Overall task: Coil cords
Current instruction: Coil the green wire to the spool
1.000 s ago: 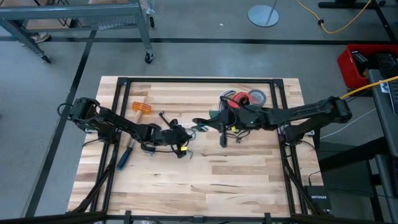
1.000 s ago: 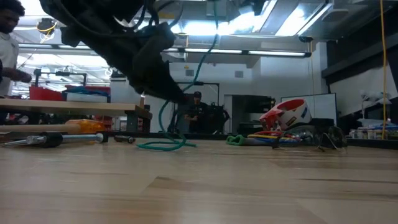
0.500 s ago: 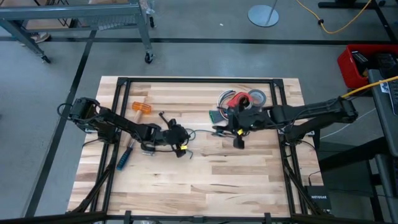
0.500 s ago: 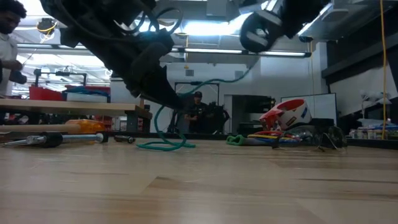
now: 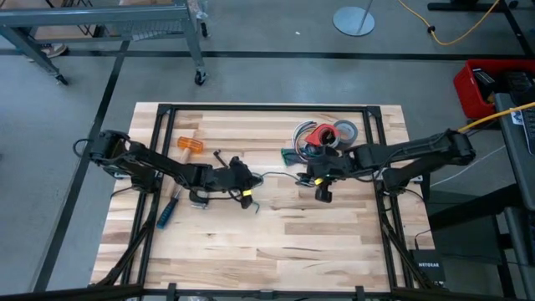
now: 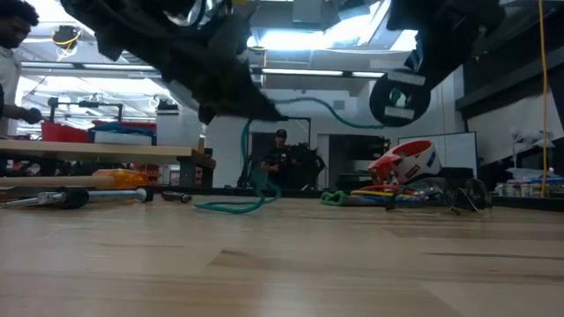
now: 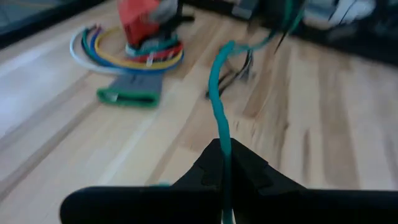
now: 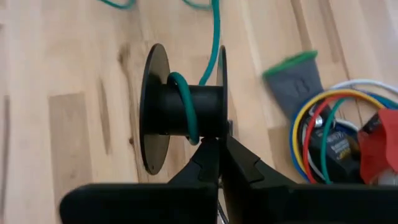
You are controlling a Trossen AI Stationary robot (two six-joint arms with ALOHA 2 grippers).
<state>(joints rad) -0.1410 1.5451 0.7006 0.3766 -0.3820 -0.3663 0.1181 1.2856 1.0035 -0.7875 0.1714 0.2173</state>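
Above table [image 5: 334, 242], cord [image 7: 219, 118] between fingers [image 7: 249, 171].

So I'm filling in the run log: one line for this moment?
left end effector: shut on teal cord | right end effector: shut on black spool | cord looped round spool | both mid-table

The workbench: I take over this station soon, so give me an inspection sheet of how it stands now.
Surface: wooden table, front bare.
Job's things: teal cord runs from left gripper to black spool, one turn wound.
Clutter: orange-headed mallet, screwdriver, tape rolls, coloured wire coils.
Grippers: left gripper fingers shut on cord; right gripper shut on spool.
Cables: yellow cable on floor.
Surroundings: person behind.
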